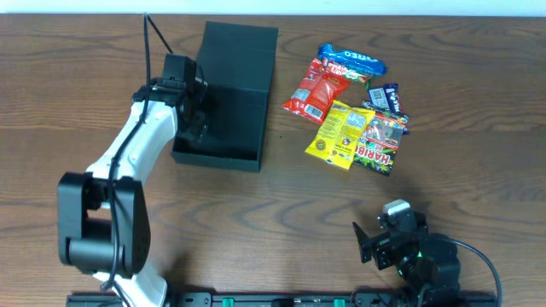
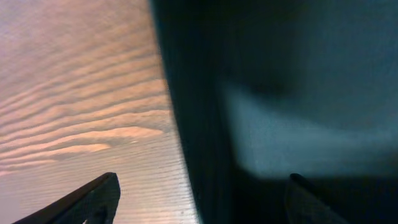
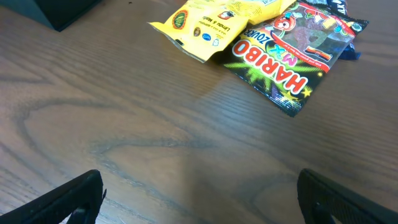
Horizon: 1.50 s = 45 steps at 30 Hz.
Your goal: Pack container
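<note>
While the left claw (image 2: 199,202) is straddling the left wall of the box (image 1: 220,157), jaws wide, one finger (image 2: 93,200) outside and one inside, I am seeing nothing gripped; the box is sitting open at upper centre, looking empty; snacks (image 1: 350,107) are lying well to its right. The right claw (image 3: 202,200) is hanging wide and empty over the table (image 3: 155,137), near the Haribo bag (image 3: 292,68). Risks: pinching the wall may drag or tip the light box; a shifted box spoils drop aim.
</note>
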Available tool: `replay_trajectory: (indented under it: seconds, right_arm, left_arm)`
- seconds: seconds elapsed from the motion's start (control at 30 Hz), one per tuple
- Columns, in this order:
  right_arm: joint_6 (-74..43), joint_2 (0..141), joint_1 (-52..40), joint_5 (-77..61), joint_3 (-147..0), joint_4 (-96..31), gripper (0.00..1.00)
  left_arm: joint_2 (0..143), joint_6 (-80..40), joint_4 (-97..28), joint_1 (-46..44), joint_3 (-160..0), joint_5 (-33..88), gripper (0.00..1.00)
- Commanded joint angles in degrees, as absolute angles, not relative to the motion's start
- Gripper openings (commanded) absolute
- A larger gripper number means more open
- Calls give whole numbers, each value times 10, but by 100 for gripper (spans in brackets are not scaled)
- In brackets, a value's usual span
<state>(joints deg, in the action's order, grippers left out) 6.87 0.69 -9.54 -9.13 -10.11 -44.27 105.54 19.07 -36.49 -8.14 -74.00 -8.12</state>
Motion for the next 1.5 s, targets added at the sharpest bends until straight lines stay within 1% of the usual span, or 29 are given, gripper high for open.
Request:
replay_trajectory:
  seconds: [0.0,0.1,0.13,0.33,0.5,0.63,0.77,0.83,0.93,1.17,1.23,1.47]
  right_arm:
    - [62,3,-91,-90,-98,-443,99]
    - [62,3,-91,-90,-98,-443,99]
    - [62,3,-91,-90,-98,-443,99]
    - [62,3,-91,-90,-98,-443,99]
    - [62,3,-91,-90,-98,-443,99]
    - [62,3,-91,-90,-98,-443,99]
    - [62,3,-91,-90,-98,-443,99]
    - [62,3,-91,-90,-98,-443,99]
    - [62,3,-91,-90,-98,-443,99]
    - [62,3,-91,-90,-98,-443,99]
    - [62,3,-91,-90,-98,-443,99]
    - [62,3,-91,-90,-98,-443,100]
  left_arm:
    - [1076,200,-360,-77,-743,-63,76]
    - [1084,175,-355,-75,-743,-63,55]
    - [1085,160,-354,-75,-743,-63,50]
    - [1084,117,-362,-75,-743,-63,37]
    - [1084,113,-377,-76,-743,-44,21]
    - [1084,99,-387,-76,-743,-14,19]
    - [1084,60,-390,-76,-743,-14,17]
    - [1084,50,-392,-76,-743,-14,13]
    - [1084,27,-398,-76,-743,-14,13]
    - [1084,18,-410,-76,-743,25,8]
    - [1084,-3,-415,-76,-743,26,6]
    - [1084,-9,-424,-76,-743,26,6]
